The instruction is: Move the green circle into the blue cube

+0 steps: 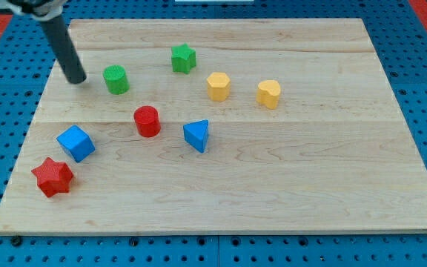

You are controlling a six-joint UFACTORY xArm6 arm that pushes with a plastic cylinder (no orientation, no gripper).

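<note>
The green circle (115, 79) is a short green cylinder standing at the board's upper left. The blue cube (75, 143) sits lower down, towards the view's left, below and slightly left of the green circle. My tip (75, 79) rests on the board just left of the green circle, with a small gap between them. The dark rod rises from the tip towards the view's top left corner.
A green star (184, 58) lies right of the green circle. A red cylinder (147, 121), a blue triangle (196, 136), a red star (53, 176), a yellow hexagon (218, 86) and a yellow heart (269, 93) stand on the wooden board (310, 178).
</note>
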